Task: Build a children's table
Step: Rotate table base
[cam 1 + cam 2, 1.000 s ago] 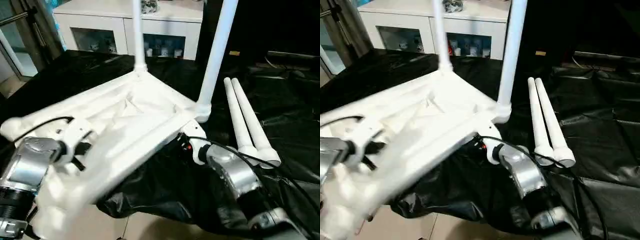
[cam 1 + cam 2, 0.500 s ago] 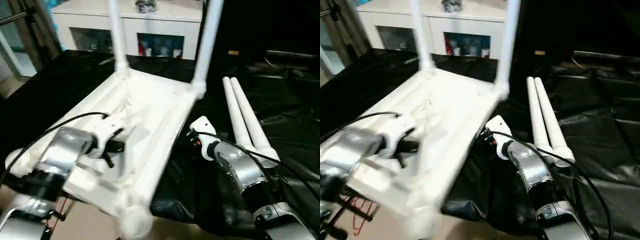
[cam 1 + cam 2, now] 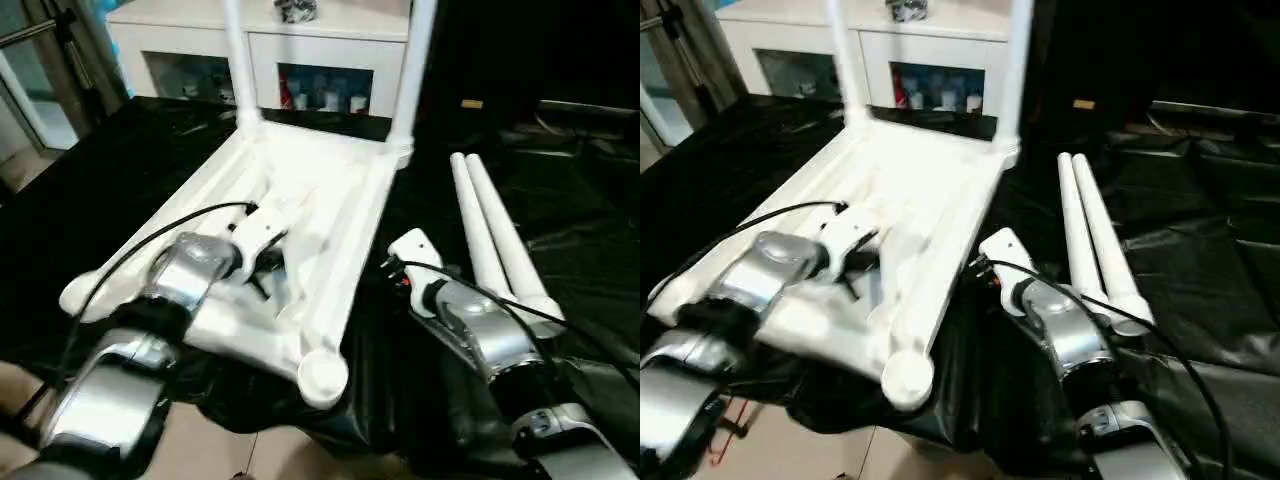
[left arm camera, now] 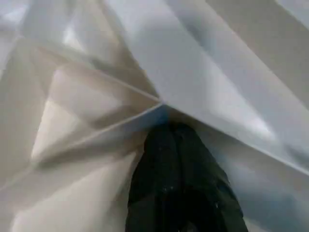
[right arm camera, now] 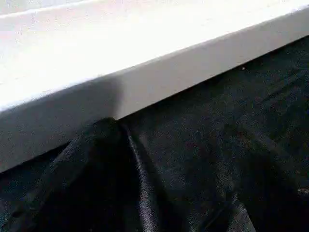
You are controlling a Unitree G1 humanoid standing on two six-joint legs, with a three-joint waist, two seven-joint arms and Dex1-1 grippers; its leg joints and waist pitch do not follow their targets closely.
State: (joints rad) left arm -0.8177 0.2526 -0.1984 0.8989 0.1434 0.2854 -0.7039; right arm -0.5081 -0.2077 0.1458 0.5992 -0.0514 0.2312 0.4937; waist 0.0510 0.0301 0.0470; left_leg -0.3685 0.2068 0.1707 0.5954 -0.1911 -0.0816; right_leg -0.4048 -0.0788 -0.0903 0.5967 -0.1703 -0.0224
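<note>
The children's table's white tabletop lies upside down on black sheeting, ribbed underside up. Two white legs stand upright in its far corner sockets. The near socket and the left socket are empty. Two loose legs lie side by side to the right. My left gripper is shut, its black tips pressed against a rib junction in the middle of the underside. My right gripper stands open just right of the tabletop's long side wall, holding nothing.
A white glass-fronted cabinet stands behind the work surface. Crumpled black sheeting covers the surface. The tabletop's near corner is short of the front edge, with bare floor beyond.
The tabletop has swung round from lying slantwise to pointing away from me. My left gripper has moved onto the middle of the underside. My right gripper now sits beside the long edge.
</note>
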